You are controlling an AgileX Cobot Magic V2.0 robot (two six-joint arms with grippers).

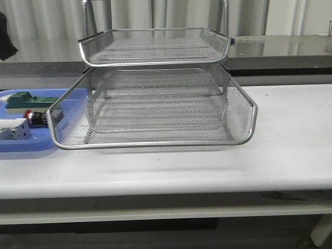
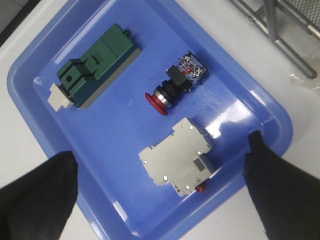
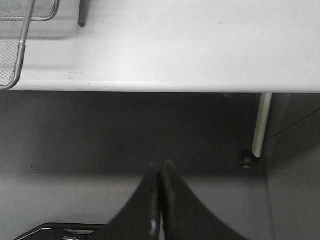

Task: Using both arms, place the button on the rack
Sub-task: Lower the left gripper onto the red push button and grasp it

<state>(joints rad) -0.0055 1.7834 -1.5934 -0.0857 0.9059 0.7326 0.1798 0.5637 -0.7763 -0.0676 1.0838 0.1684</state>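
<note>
The button (image 2: pixel 176 85) lies on its side in the blue tray (image 2: pixel 125 135), red head toward the white block. In the front view the button (image 1: pixel 34 118) shows at the far left, beside the rack (image 1: pixel 155 104). My left gripper (image 2: pixel 160 185) is open and empty, hovering above the tray, its fingers (image 2: pixel 35 195) wide either side of the white block (image 2: pixel 179 156). My right gripper (image 3: pixel 161 195) is shut and empty, off the table's front edge, above table height. Only part of my left arm shows in the front view.
A green block (image 2: pixel 95 65) lies in the tray beyond the button. The rack's frame legs (image 2: pixel 285 35) stand just past the tray. The rack's corner (image 3: pixel 20 40) and the white table's edge (image 3: pixel 165 82) show in the right wrist view, with a table leg (image 3: pixel 260 125).
</note>
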